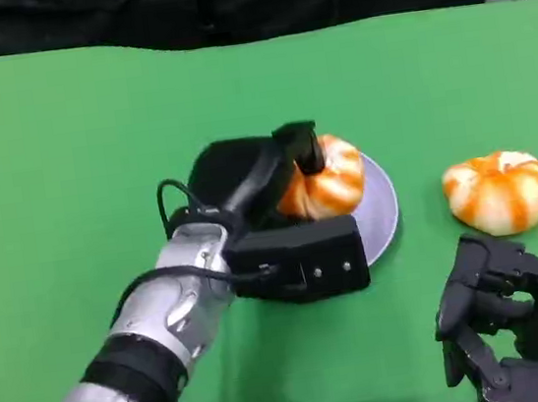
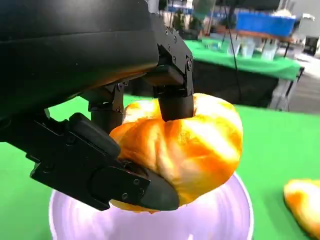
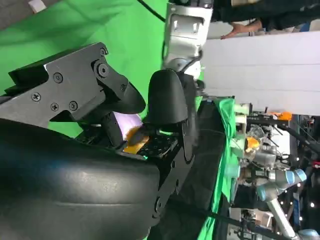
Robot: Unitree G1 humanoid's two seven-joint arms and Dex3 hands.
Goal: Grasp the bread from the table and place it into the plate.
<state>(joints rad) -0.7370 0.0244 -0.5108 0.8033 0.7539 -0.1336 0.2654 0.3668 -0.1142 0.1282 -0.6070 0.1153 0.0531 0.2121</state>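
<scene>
An orange-and-white glazed bread is gripped by my left hand, with fingers over its top and a thumb below. It sits over the pale lavender plate at the table's middle. In the left wrist view the bread is held between black fingers just above the plate's bowl; I cannot tell whether it touches. A second, similar bread lies on the cloth right of the plate. My right hand hovers at the lower right, near that bread, fingers closed and holding nothing.
Green cloth covers the table, with a dark backdrop beyond the far edge. The second bread lies close beside the plate. The right wrist view shows my right hand, my left arm and a person's hand far off.
</scene>
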